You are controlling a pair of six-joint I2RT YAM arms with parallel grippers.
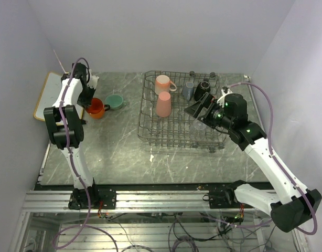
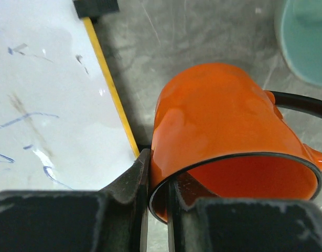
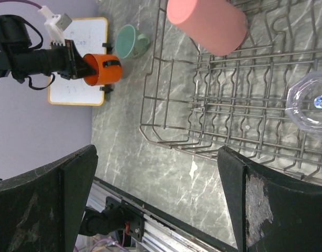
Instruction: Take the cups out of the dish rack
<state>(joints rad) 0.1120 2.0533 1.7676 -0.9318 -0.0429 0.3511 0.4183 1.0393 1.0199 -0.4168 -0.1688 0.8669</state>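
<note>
The grey wire dish rack [image 1: 143,116] stands mid-table. In it are a pale pink mug [image 1: 163,83], a tall pink tumbler [image 1: 163,104], a small grey-blue cup [image 1: 188,90], a black mug [image 1: 204,86] and a clear glass [image 1: 199,125]. My left gripper [image 2: 157,210] is shut on the rim of the orange mug [image 2: 218,115], one finger inside and one outside. It holds the mug tilted, left of the rack [image 1: 96,108]. The mint green mug [image 1: 115,101] sits on the table beside it. My right gripper [image 3: 158,173] is open and empty over the rack's right side [image 1: 195,107], next to the glass [image 3: 313,102].
A yellow-framed whiteboard [image 1: 45,97] leans against the wall at the far left, right beside the orange mug and close under the left gripper [image 2: 45,94]. White walls close in the back and both sides. The aluminium base rail [image 1: 161,199] runs along the near edge.
</note>
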